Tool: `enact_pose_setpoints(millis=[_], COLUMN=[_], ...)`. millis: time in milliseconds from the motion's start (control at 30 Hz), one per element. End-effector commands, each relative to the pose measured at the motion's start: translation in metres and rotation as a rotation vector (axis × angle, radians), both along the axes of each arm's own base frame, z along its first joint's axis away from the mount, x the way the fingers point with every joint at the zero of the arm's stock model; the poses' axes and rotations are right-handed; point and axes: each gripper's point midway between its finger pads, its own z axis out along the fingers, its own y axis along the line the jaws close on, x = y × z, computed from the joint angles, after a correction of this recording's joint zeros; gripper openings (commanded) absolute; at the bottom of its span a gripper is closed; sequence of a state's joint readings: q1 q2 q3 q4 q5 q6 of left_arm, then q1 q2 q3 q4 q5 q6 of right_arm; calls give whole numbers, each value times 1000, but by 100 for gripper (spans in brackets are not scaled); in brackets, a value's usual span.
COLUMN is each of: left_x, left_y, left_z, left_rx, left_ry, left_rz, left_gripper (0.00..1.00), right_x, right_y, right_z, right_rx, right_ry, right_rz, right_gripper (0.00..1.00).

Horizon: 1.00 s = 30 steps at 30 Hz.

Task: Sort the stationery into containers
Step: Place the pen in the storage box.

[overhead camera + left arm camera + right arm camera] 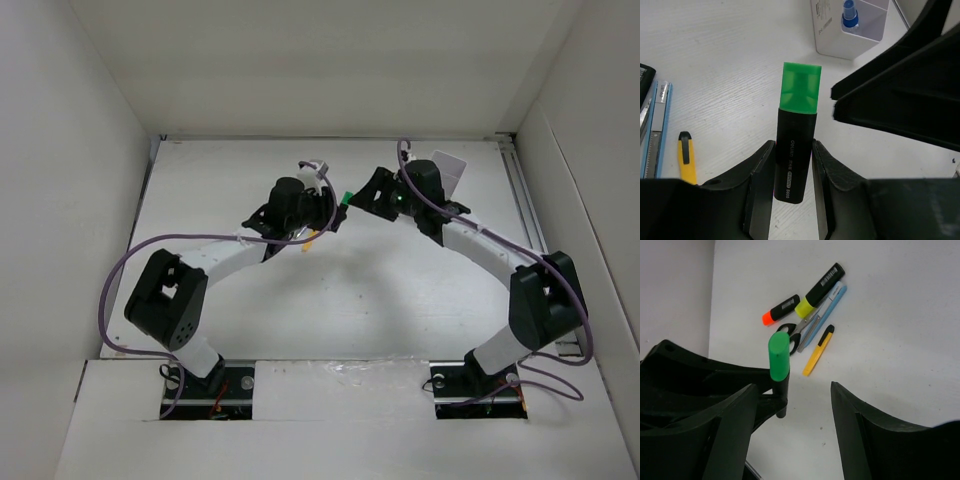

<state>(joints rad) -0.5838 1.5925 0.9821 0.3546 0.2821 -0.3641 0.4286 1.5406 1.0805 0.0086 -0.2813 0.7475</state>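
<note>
Left gripper (793, 150) grips the green-and-black highlighter (799, 92) by its black barrel, cap aimed toward the tray (830, 42). I note my right gripper (795, 390), jaws wide, nearer the tray, just beside the cap.

The white table (900, 310) is carrying a loose cluster in the upper middle of the right wrist view: an orange-tipped marker (781, 310), a yellow-and-black marker (820, 287), black-handled scissors (799, 330), a silver-blue box cutter and a short yellow box cutter. The white tray (832, 47) is sitting at the upper right of the left wrist view.
</note>
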Motion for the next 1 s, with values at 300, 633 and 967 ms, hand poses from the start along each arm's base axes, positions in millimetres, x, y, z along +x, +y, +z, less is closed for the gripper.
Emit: enact_pose_setpoints(millis=[300, 633, 967], left_x=[-15, -10, -5], left_y=[-35, -25, 26], left_z=[34, 46, 61], left_rx=[-40, -57, -39], left_ry=[-99, -133, -158], left_rz=[-109, -38, 232], left_gripper=[0, 48, 61], right_x=[14, 24, 76], right_y=[16, -10, -196], right_z=[9, 24, 72], right_rx=[17, -5, -81], right_ry=[-44, -67, -145], right_rz=[38, -90, -847], right_gripper=[43, 3, 2])
